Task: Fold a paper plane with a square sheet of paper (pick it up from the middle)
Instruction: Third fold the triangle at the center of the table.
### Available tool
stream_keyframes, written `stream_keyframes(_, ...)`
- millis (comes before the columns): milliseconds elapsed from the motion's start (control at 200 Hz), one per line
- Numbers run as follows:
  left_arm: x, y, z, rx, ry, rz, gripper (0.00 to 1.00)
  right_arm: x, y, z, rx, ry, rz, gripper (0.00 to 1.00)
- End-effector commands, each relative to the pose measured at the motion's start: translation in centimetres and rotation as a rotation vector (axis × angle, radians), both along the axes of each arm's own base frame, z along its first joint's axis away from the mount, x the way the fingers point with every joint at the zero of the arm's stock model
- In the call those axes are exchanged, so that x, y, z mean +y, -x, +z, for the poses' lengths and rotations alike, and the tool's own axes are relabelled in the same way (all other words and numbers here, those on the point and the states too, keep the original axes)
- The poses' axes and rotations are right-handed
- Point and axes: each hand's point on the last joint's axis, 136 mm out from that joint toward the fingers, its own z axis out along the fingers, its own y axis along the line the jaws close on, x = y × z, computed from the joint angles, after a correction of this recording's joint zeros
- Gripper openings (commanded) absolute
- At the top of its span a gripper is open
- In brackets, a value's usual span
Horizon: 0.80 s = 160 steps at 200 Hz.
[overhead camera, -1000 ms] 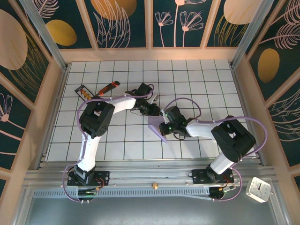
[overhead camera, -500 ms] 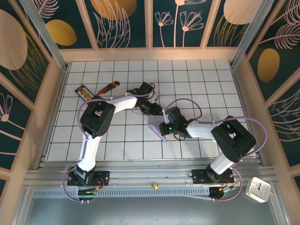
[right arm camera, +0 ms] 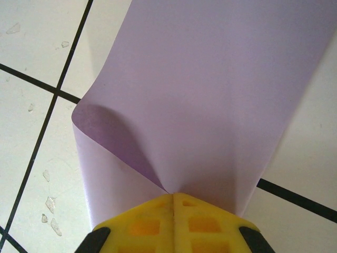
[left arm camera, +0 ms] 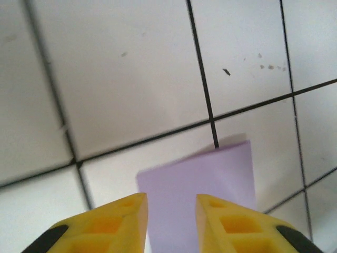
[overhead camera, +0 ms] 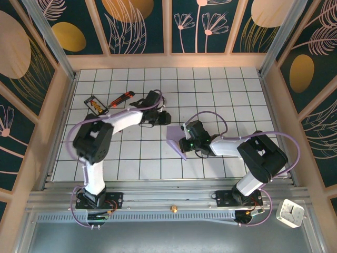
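Observation:
The square sheet of paper (overhead camera: 174, 137), pale lavender, lies mid-table, curled over on itself. My right gripper (overhead camera: 182, 143) is shut on its near edge. In the right wrist view the yellow fingertips (right arm camera: 172, 195) meet with the sheet (right arm camera: 210, 95) pinched between them, one flap bowing up at the left. My left gripper (overhead camera: 165, 117) hovers just beyond the sheet's far edge, apart from it. Its yellow fingertips (left arm camera: 171, 197) stand open with nothing between them, and the paper (left arm camera: 210, 174) lies on the tiles past them. The paper plane is out of view.
A red-orange utility knife (overhead camera: 121, 98) and a small black-framed card (overhead camera: 96, 104) lie at the back left of the white grid table (overhead camera: 221, 95). Wooden frame walls close in the table on three sides. A white clock (overhead camera: 290, 212) sits off the table at the front right.
The left arm has swung out to the left and its gripper has drawn back from the sheet, with the jaws widening and narrowing again. The right gripper has kept its pinch, barely moving.

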Motion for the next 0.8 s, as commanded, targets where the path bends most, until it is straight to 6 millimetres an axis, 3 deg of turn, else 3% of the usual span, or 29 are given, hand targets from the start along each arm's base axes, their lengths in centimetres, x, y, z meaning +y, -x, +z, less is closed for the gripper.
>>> stream_keyframes(0, 0.5, 1.6, 2.7, -0.024, 0.138, 0.112, 0.17, -1.8, 2.0, -2.5, 0.098, 0.065, -0.013, 0.00)
stream_keyframes(85, -1.3, 5.1, 3.7, 0.013, 0.246, 0.073, 0.04, -1.8, 2.1, -2.6, 0.102, 0.062, -0.017, 0.00)
stream_keyframes(120, -1.7, 7.1, 2.8, 0.046, 0.259, 0.057, 0.00, -1.8, 2.1, -2.5, 0.103, 0.059, -0.018, 0.00)
stream_keyframes(300, -4.0, 12.8, 3.2, 0.051, 0.445, 0.019, 0.00, -1.6, 2.2, -2.7, 0.118, 0.045, -0.020, 0.00)
stream_keyframes(405, -4.7, 14.7, 3.6, 0.022, 0.515, 0.000, 0.00, -1.7, 2.3, -2.9, 0.125, 0.049, -0.024, 0.00)
stream_keyframes(495, -5.3, 15.8, 2.7, 0.065, 0.551, 0.007, 0.00, -1.7, 2.3, -3.0, 0.128, 0.052, -0.027, 0.00)
stream_keyframes(796, -7.3, 17.2, 0.8, 0.136, 0.601, 0.032, 0.00, -1.9, 2.8, -4.1, 0.166, 0.057, -0.036, 0.00)
